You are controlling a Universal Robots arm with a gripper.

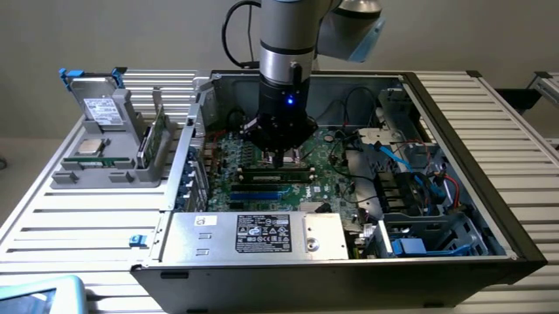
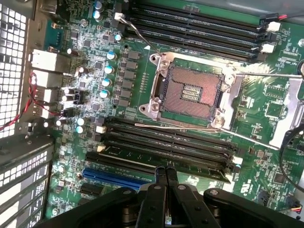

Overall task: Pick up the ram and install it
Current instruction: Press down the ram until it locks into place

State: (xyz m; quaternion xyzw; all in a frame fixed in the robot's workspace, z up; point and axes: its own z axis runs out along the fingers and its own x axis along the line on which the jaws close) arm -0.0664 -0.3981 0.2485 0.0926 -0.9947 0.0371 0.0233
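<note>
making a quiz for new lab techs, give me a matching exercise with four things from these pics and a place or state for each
Things:
1. tool
2. processor socket
3. ram
4. power supply

Places or states:
A. open and empty, metal frame around it
B. silver box with a label, at the near edge of the computer case
C. shut, fingertips together just above the memory slots
D. lying in a memory slot beside the socket

Pairs: 1-C, 2-A, 3-D, 4-B
</note>
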